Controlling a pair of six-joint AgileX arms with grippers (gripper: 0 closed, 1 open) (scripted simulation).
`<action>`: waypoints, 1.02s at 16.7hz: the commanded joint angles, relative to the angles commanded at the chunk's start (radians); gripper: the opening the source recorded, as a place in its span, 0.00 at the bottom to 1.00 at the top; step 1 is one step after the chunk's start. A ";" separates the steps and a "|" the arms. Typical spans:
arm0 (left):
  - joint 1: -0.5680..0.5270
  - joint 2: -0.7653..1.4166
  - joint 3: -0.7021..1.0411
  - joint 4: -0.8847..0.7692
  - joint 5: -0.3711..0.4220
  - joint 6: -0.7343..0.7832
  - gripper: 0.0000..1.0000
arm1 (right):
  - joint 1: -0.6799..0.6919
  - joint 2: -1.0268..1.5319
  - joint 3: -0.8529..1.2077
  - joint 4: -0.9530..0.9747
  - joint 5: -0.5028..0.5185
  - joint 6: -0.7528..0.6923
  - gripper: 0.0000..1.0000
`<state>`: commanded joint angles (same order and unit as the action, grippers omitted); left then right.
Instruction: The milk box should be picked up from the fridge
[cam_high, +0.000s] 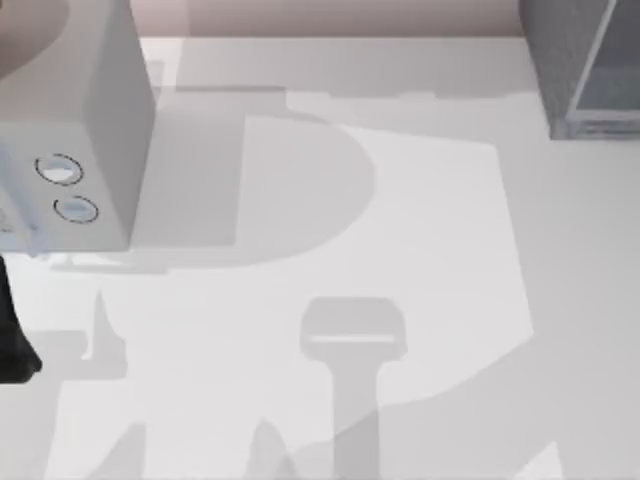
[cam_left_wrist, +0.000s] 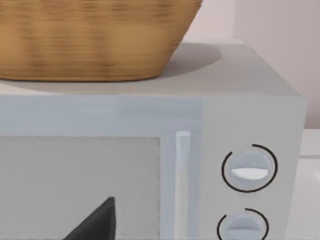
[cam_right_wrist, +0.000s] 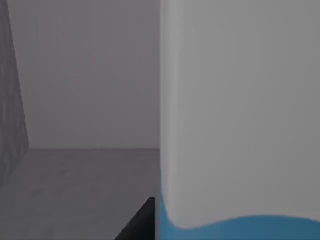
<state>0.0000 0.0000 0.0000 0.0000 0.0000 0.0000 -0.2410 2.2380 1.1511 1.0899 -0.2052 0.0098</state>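
In the right wrist view the milk box (cam_right_wrist: 240, 115) is very close, a tall white face with a blue band along its base. It stands on the grey floor inside the fridge (cam_right_wrist: 75, 175), in front of the plain grey back wall. A dark part of my right gripper (cam_right_wrist: 140, 222) shows right beside the carton's near edge. The fridge (cam_high: 585, 70) is at the top view's far right corner, dark grey with a pale glassy panel. My left gripper (cam_high: 15, 345) sits at the table's left edge, facing the light grey box.
A light grey box with two round dials (cam_high: 70, 130) stands at the back left, with a wicker basket (cam_left_wrist: 90, 40) on top of it. Broad shadows of both arms lie across the white table (cam_high: 430, 250).
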 joint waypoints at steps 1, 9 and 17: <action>0.000 0.000 0.000 0.000 0.000 0.000 1.00 | 0.000 0.000 0.000 0.000 0.000 0.000 0.47; 0.000 0.000 0.000 0.000 0.000 0.000 1.00 | 0.000 0.000 0.000 0.000 0.000 0.000 0.00; 0.000 0.000 0.000 0.000 0.000 0.000 1.00 | -0.003 -0.005 0.000 -0.003 0.000 0.001 0.00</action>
<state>0.0000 0.0000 0.0000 0.0000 0.0000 0.0000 -0.2439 2.2332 1.1509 1.0867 -0.2056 0.0112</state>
